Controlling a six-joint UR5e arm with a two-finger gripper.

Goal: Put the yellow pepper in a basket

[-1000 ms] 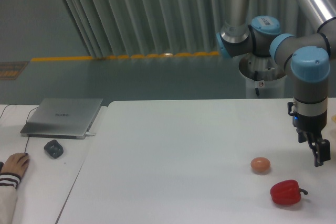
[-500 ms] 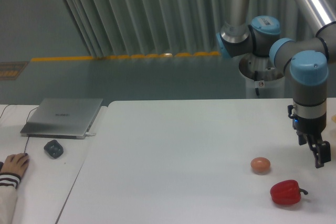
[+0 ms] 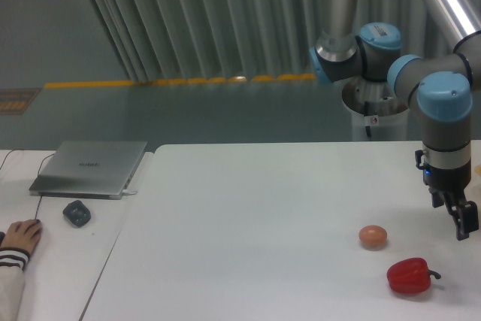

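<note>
Two things lie well left of the red pepper (image 3: 409, 276): a closed laptop (image 3: 90, 168) and a mouse (image 3: 77, 213), with someone's hand (image 3: 20, 237) cut off at the edge. Just up-left of that pepper sits an orange-brown egg (image 3: 373, 236); up-right hangs the gripper (image 3: 465, 225), fingers too dark to judge, nothing visibly held. No yellow pepper or basket shows.

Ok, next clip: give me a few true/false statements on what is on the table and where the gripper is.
1. A red pepper lies near the table's front right. True.
2. The gripper grips the red pepper. False: it hangs apart, above and right of it.
3. An orange-brown egg sits left of the gripper. True.
4. A yellow pepper lies beside the egg. False: none is visible.
5. The laptop is open. False: it is closed.
</note>
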